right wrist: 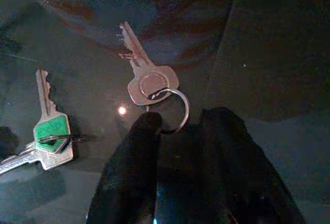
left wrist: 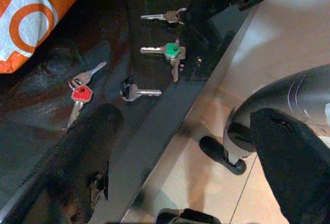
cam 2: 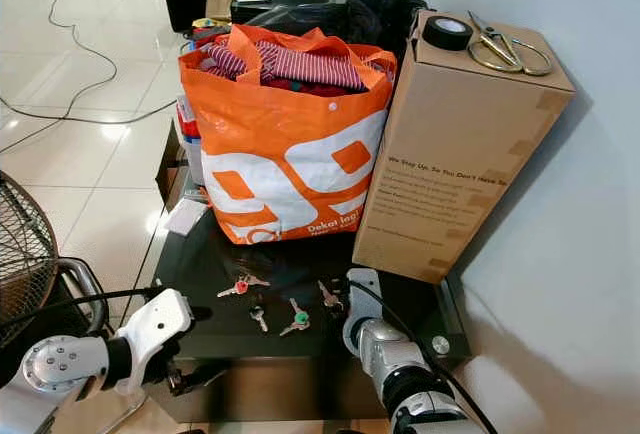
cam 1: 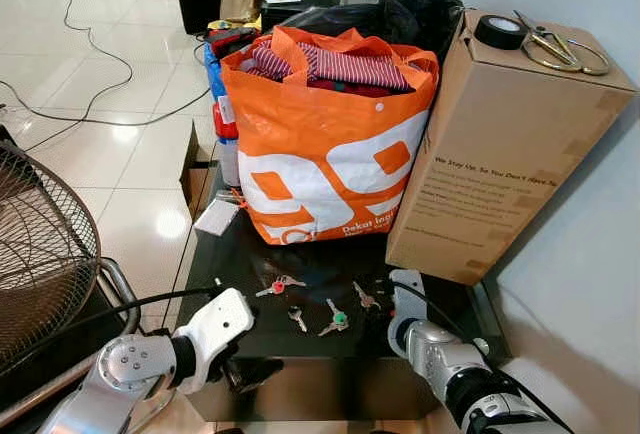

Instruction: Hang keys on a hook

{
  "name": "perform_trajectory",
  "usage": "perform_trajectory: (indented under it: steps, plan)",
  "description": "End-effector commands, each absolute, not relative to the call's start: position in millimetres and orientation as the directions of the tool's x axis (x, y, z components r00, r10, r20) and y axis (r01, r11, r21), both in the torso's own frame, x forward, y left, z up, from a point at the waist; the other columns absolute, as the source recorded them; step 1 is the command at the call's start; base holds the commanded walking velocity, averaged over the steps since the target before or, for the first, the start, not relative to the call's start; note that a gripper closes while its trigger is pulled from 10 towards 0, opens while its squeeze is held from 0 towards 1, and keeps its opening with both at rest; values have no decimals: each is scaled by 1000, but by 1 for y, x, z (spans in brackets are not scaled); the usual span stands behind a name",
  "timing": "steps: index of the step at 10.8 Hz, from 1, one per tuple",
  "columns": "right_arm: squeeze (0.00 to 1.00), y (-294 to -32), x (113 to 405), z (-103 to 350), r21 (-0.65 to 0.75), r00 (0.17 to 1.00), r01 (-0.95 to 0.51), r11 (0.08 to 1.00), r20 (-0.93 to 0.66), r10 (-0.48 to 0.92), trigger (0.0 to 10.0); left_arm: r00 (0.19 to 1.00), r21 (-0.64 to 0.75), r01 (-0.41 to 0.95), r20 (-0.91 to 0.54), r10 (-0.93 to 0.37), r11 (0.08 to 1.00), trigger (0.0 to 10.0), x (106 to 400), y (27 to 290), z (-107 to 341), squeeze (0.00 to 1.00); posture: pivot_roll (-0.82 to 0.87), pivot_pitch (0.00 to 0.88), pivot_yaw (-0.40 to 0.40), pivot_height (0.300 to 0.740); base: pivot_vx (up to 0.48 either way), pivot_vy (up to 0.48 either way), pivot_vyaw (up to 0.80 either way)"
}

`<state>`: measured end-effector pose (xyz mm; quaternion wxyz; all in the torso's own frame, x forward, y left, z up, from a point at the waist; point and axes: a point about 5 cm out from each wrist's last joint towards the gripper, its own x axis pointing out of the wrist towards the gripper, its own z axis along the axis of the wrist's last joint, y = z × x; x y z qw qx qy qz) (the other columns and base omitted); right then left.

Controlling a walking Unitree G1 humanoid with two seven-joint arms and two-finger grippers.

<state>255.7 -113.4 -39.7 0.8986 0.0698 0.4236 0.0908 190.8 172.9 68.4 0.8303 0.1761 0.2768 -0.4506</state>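
Several keys lie on the glossy black table [cam 1: 430,299]: a red-capped key [cam 1: 278,285], a black-capped key [cam 1: 297,316], a green-capped pair [cam 1: 337,318] and a plain silver key [right wrist: 147,77] on a ring [right wrist: 172,108]. My right gripper [right wrist: 180,123] is down at the silver key. Its fingers [right wrist: 139,146] are apart with the ring between their tips, and the key lies flat on the table. My left gripper [left wrist: 191,152] hangs open at the table's front edge, one finger [left wrist: 87,157] over the tabletop and the other off it.
An orange bag [cam 1: 325,154] full of clothes and a tall cardboard box [cam 1: 500,144] with a tape roll [cam 1: 499,30] and scissors [cam 1: 560,49] fill the back of the table. A fan [cam 1: 40,254] stands at my left. The wall is to my right and cables trail over the floor.
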Motion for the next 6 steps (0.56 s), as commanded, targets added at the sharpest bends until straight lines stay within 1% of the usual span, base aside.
perform_trajectory:
  steps: [1,6]
  plan:
    - [0,-114,259,-38,205,631,-91,974,-745,216,0,440,47,850,-613,-657,525,10000,189,170,71,0,-42,0,-66,740,0,0,0]
    - [0,-114,263,-35,210,640,-89,974,-737,217,0,447,48,845,-608,-656,532,10000,188,170,72,0,-40,0,-74,740,0,0,0]
